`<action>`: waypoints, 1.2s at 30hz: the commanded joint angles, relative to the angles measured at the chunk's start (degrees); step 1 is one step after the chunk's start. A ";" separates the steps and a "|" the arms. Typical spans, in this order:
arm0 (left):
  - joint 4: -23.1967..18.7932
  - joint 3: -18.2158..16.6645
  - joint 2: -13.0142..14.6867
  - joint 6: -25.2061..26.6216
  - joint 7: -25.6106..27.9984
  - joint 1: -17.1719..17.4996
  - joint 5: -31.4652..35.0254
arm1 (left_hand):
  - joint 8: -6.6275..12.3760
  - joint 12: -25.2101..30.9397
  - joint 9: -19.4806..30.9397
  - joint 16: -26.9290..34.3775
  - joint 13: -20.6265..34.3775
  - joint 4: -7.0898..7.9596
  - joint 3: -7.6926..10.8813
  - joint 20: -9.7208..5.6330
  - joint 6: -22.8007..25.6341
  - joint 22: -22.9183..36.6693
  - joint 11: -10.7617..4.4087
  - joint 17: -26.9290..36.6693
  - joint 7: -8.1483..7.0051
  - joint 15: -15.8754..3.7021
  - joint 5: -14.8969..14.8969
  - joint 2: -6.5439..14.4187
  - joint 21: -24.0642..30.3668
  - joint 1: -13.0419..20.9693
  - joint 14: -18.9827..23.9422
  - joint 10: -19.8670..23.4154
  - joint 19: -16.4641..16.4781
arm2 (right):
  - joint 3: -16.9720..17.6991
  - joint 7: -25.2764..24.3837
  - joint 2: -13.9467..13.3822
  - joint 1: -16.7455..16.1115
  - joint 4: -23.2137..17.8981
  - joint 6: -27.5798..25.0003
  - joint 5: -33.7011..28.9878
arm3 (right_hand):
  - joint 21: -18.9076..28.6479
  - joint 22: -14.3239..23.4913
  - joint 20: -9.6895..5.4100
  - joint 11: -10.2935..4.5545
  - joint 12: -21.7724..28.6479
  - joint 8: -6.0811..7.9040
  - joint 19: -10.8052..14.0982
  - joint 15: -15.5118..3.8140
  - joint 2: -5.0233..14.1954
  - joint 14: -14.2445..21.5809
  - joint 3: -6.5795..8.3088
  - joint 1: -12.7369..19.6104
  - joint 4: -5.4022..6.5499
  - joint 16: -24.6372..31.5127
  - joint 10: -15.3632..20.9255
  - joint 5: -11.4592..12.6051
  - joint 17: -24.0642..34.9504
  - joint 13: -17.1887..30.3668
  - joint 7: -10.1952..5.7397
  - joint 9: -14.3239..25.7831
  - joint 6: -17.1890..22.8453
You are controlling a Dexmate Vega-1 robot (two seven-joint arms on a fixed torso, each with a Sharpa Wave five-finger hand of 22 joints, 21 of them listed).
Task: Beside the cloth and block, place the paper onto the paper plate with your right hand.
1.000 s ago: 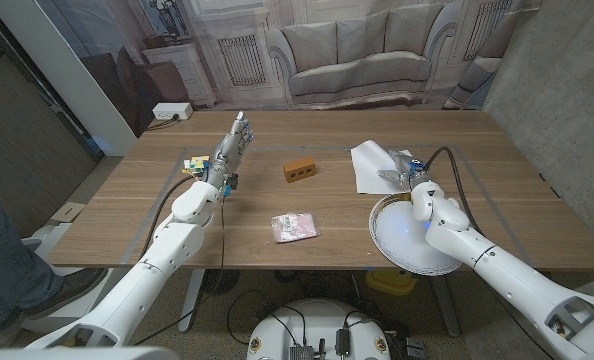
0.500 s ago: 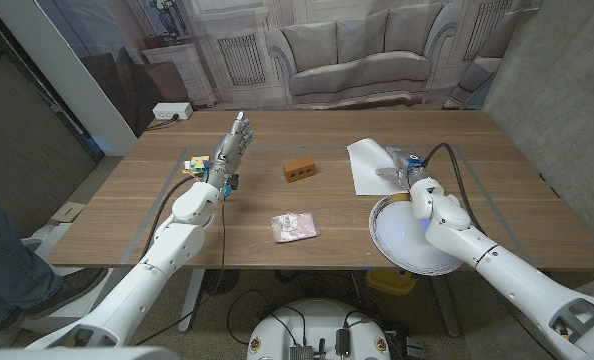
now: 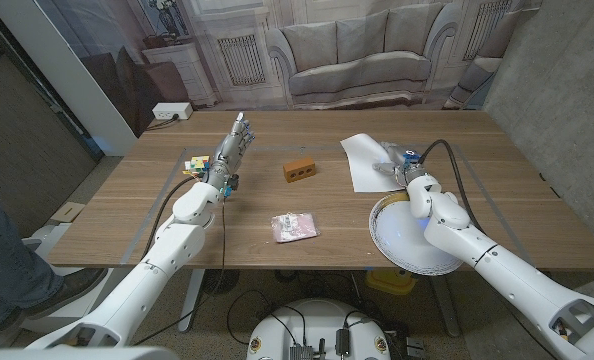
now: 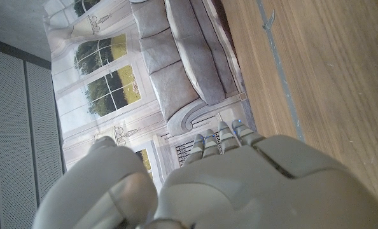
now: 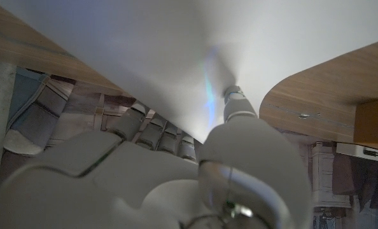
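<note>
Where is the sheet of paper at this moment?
In the head view the paper lies on the table's right side, just beyond the paper plate, with the right hand on its right edge; the brown block sits to its left.

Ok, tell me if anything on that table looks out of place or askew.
The paper plate juts over the table's near edge, part of it unsupported, so a push could tip it. The paper lies skewed beside it, with the right robot hand on its near corner. Nothing is spilled or damaged.
</note>
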 commanded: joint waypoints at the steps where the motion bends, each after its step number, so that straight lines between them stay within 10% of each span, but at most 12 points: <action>1: 0.58 -0.18 -0.24 -0.14 -0.32 -0.53 0.01 | -0.01 -0.11 0.29 -0.05 0.14 0.14 -0.49 0.09 0.50 0.27 -0.15 0.29 0.06 -0.08 0.41 0.42 0.00 0.10 -0.45 -0.11 -0.45 | 0.71 -0.33 0.19 -0.33 -1.98 1.27 -0.51 | -0.06 0.01 -3.06 0.00 0.02 0.27 0.53 -3.57 0.07 0.59 0.52 0.45 0.07 -0.16 0.91 -0.14 0.13 0.10 0.15 0.23 0.72; 36: 2.98 -0.16 -1.60 -0.19 -2.24 -1.91 0.25 | -0.03 -0.12 0.30 -0.06 0.14 0.13 -0.85 0.17 0.51 0.27 -0.16 0.29 0.09 -0.02 0.43 0.63 0.00 0.25 -0.52 -0.15 -0.53 | 4.78 5.03 -3.72 -6.18 -16.93 -1.63 0.29 | -1.12 0.07 -2.40 0.44 -1.01 0.22 -0.64 -2.74 1.50 -0.12 1.44 2.28 0.36 -1.09 0.60 -1.49 0.30 0.10 1.23 0.21 2.79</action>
